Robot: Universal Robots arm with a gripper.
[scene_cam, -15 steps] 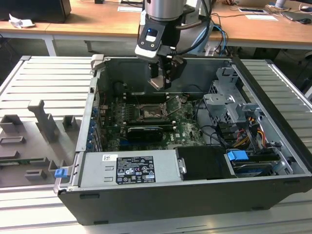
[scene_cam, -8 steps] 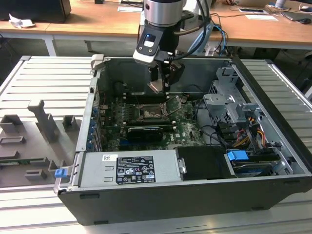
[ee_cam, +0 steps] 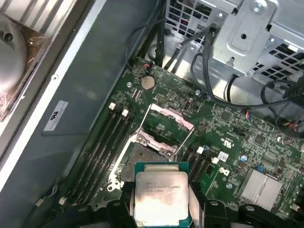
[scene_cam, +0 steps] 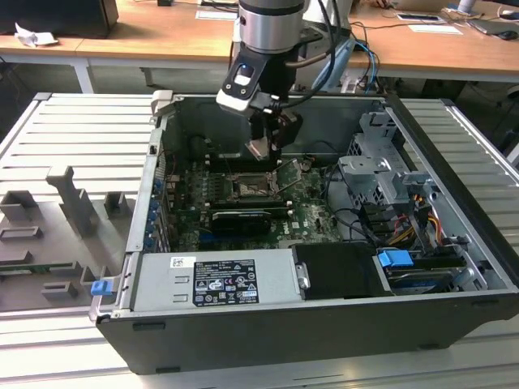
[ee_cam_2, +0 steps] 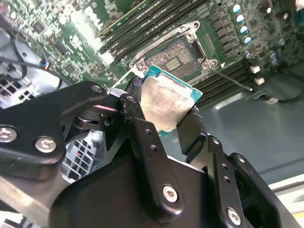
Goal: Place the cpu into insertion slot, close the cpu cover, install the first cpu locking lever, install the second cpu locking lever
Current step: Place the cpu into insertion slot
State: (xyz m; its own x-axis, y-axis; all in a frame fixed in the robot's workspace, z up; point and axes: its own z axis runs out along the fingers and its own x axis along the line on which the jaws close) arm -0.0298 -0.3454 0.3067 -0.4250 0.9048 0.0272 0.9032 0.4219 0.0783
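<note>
Tool (ee_cam_2: 164,110): I see it clamped on cpu (ee_cam: 160,197) edges
Slot (ee_cam: 144,156): beneath cpu, apart
Cover (ee_cam: 167,117): raised open

Fig. 1. My arm (scene_cam: 272,28) stands near-vertical, wrist directed downward. My gripper (scene_cam: 263,149) hangs below the wrist, its two black fingers (ee_cam_2: 142,133) pressed against opposite edges of the cpu (ee_cam: 160,194), which sits between them.
</note>
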